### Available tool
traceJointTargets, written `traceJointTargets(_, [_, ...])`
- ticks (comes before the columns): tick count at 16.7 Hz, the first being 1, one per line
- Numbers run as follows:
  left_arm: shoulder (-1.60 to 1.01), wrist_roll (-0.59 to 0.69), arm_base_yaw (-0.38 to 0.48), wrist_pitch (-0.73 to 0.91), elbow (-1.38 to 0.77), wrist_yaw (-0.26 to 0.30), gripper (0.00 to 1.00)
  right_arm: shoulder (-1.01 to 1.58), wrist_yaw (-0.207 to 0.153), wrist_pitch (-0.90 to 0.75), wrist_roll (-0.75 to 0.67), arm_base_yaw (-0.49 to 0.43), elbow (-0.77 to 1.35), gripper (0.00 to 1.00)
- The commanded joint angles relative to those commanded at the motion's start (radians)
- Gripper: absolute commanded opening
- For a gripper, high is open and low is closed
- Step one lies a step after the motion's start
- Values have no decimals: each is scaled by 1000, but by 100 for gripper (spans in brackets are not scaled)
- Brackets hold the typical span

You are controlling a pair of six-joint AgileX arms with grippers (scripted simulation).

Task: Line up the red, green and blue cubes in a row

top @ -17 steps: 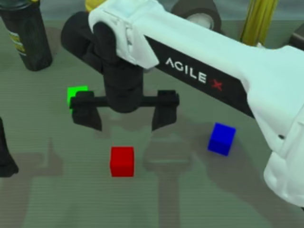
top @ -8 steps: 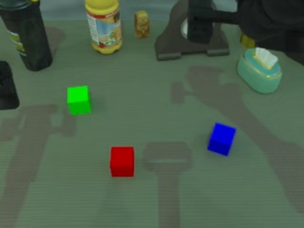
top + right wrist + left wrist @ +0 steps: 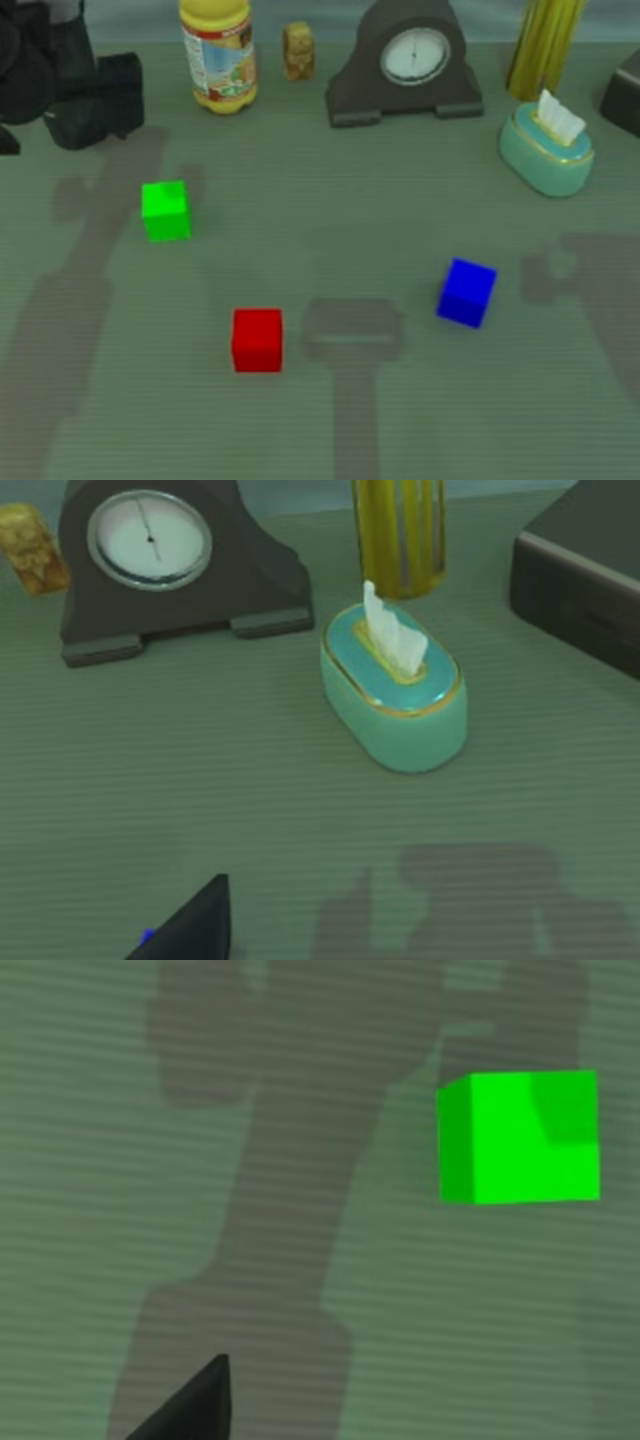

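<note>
Green cube (image 3: 520,1138) lies nearest the left gripper (image 3: 75,95), just below and a little toward the table's middle from it in the top view; the left wrist view shows the cube sitting flat on the table (image 3: 330,240) under the gripper, off to one side of a single dark fingertip. Whether that gripper's fingers are apart or together cannot be told, since only its dark bulk shows at the top-left corner. Farther from it sits the red cube (image 3: 257,339), alone on bare cloth, and farthest the blue cube (image 3: 466,292), turned slightly askew. All three are well apart and form no row yet.

Beyond the cubes, along the back edge, stand a yellow bottle (image 3: 217,55), a small figurine (image 3: 298,50), a mantel clock (image 3: 410,65) and a tissue box (image 3: 395,692). The right gripper is out of the top view; its wrist camera looks toward the clock and tissue box, and its state cannot be told either.

Likely risk: a descent off-centre from the green cube would land a finger on its top or nudge it sideways. The skewed blue cube may twist if pinched across its corners. Cubes set unevenly would spoil the row.
</note>
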State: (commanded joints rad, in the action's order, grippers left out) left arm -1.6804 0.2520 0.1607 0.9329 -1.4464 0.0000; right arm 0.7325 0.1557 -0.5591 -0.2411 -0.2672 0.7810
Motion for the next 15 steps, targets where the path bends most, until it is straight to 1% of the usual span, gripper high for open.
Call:
traceJointTargets(4, [-332,53,33,188,-291,1,100,-338,-51,234,123,123,-379,100])
traceJointTargets(8, [-558,92,57,315,-525,3,100,-583,-112,437,204,211,-647,100])
traceJointTargets(10, [-633,106,65,354,-606,4,100,-670,-137,508,228,239,-726,100])
traceJointTargets(12, [-677,113,69,374,-651,5,100,-721,-152,551,239,254,-771,100])
traceJointTargets(15, [-687,115,70,378,-661,5,100,-733,-156,559,241,257,-781,100])
